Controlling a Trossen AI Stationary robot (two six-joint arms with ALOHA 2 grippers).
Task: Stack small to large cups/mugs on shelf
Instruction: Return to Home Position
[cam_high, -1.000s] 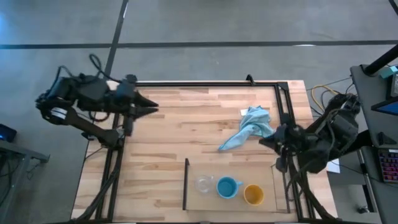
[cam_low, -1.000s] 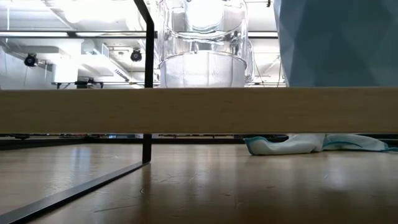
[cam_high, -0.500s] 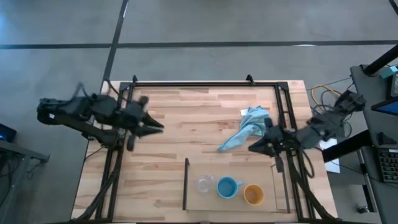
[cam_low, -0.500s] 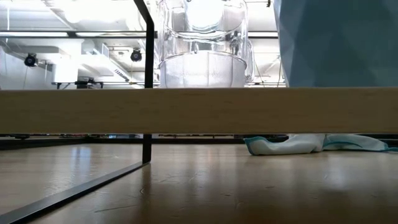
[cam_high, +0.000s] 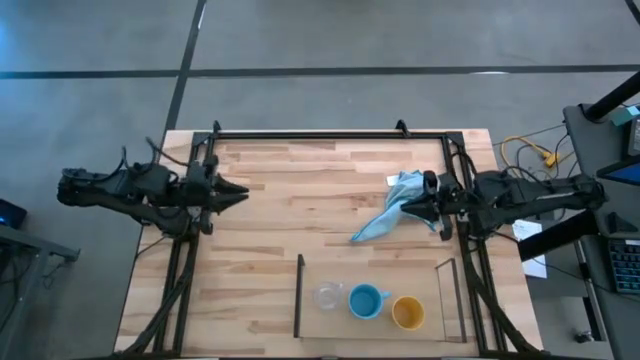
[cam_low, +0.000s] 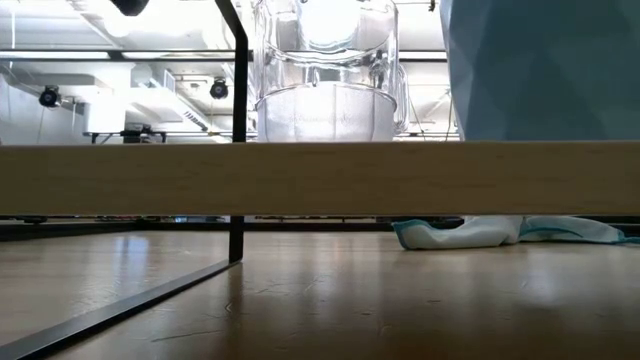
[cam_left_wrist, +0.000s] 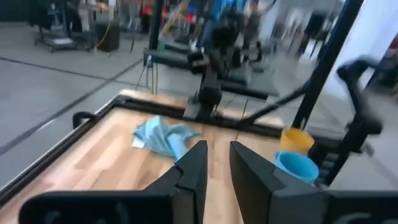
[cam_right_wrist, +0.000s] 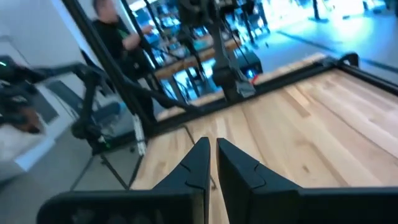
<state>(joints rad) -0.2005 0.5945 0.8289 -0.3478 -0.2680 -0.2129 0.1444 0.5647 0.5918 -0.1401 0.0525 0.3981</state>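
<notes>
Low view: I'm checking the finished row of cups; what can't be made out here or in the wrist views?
Low view: a pale wooden board hides the bases of the clear see-through cup and light blue mug; the mug runs off the right edge; the yellow-orange cup is out of frame.
Left wrist view: blurred; clear cup indiscernible.
Right wrist view: no cups.

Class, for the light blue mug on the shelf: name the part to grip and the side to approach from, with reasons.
Grip the light blue mug by its rim wall from above. It stands upright, mouth open upward, with the clear cup and yellow cup close on either side, likely blocking side approaches.
</notes>
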